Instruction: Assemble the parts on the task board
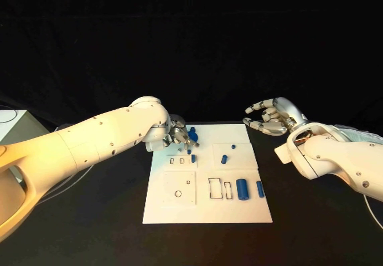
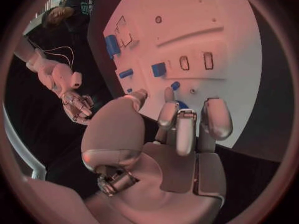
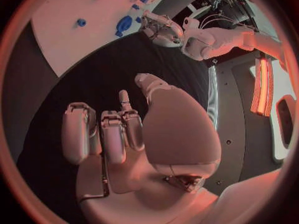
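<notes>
Blue parts [image 1: 242,189] lie low on the white task board [image 1: 207,213], mid-worktop. Left hand [image 1: 174,136] hangs over more parts; whether its fingers pinch one, I cannot tell. It might bump them away. Right hand [image 1: 271,117] waits beside, fingers curled, holding nothing.

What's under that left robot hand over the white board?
Under the left robot hand, small blue parts lie at the board's far edge. The fingers cover whether it touches or holds any.
</notes>
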